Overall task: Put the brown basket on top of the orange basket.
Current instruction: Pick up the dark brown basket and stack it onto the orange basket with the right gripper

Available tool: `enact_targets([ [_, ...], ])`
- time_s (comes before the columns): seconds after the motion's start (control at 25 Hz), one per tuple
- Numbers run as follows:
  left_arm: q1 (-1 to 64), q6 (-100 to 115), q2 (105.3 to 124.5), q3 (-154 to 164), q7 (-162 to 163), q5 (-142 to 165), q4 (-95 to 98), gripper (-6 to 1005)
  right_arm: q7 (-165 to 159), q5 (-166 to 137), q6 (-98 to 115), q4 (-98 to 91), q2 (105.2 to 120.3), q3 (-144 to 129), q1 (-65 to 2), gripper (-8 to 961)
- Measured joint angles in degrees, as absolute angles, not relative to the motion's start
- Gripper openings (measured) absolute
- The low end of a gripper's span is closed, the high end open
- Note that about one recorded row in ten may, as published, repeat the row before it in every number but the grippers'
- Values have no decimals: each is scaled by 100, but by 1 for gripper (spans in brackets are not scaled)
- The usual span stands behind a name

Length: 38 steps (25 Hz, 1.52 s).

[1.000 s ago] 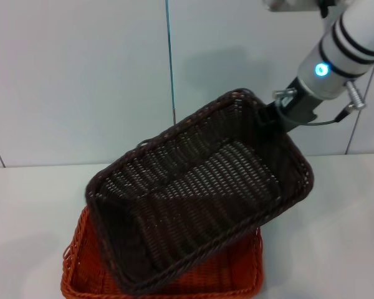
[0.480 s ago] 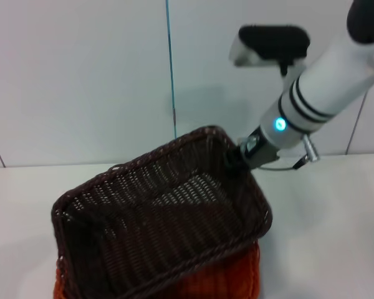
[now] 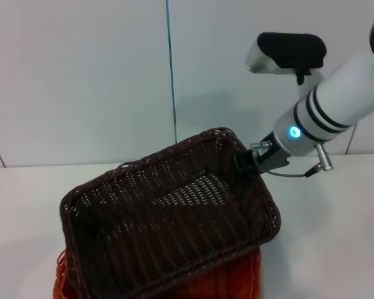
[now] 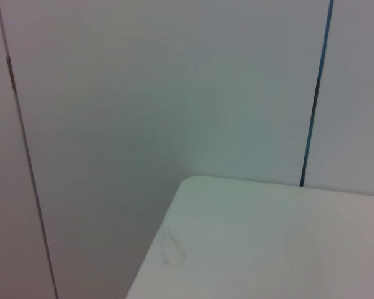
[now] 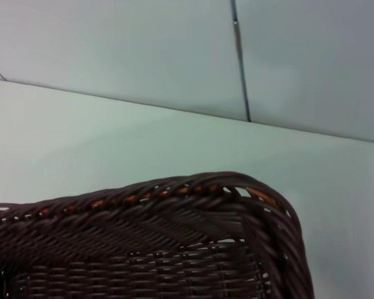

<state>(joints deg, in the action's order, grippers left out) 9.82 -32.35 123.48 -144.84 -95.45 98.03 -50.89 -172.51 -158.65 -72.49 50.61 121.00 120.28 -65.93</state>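
Note:
The dark brown basket lies tilted over the orange basket, which shows only as an orange strip below it at the front of the head view. My right gripper is shut on the brown basket's far right rim and holds that end raised. The brown basket's braided rim fills the right wrist view, with white table beyond it. My left gripper is out of view; the left wrist view shows only a wall and a table corner.
A white table spreads around the baskets, with a white panelled wall behind it. The table's corner shows in the left wrist view.
My right arm has come down and to the left with the brown basket, then shifted slightly back to the right. The basket now sits lower and flatter over the orange one.

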Motion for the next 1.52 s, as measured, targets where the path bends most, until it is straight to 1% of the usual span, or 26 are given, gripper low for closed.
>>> enact_targets([
  [0.2, 968, -3234, 12349, -14485, -9545, 9802, -5091, 859, -17256, -15866, -7379, 5403, 12093, 12029, -6446, 133],
  [0.4, 967, -3234, 12352, -14484, -9545, 9800, -5127, 858, -17259, -15908, -7374, 5532, 12086, 12018, -6489, 133],
  [0.52, 962, -3234, 12357, -14489, -9545, 9800, -5139, 858, -17261, -16086, -7415, 5586, 12045, 12110, -6648, 133],
  [0.68, 933, -3234, 12358, -14498, -9540, 9799, -5198, 858, -17262, -16586, -7562, 5491, 12048, 12284, -7069, 133],
  [0.72, 932, -3234, 12357, -14496, -9539, 9799, -5209, 858, -17262, -16682, -7640, 5391, 12028, 12303, -7216, 133],
  [0.84, 930, -3235, 12358, -14480, -9538, 9799, -5217, 858, -17252, -16797, -8057, 5204, 11889, 12339, -7557, 133],
  [0.96, 923, -3233, 12358, -14479, -9536, 9799, -5219, 858, -17245, -16797, -8441, 5536, 11793, 12324, -7649, 134],
  [1.08, 921, -3229, 12363, -14479, -9536, 9799, -5205, 858, -17244, -16797, -8519, 5705, 11739, 12378, -7717, 134],
  [1.36, 923, -3225, 12366, -14477, -9517, 9800, -5218, 858, -17245, -16801, -8405, 5719, 11722, 13199, -7733, 134],
  [1.52, 954, -3225, 12366, -14487, -9421, 9800, -5221, 858, -17242, -16770, -8179, 5781, 11793, 14190, -7673, 134],
])
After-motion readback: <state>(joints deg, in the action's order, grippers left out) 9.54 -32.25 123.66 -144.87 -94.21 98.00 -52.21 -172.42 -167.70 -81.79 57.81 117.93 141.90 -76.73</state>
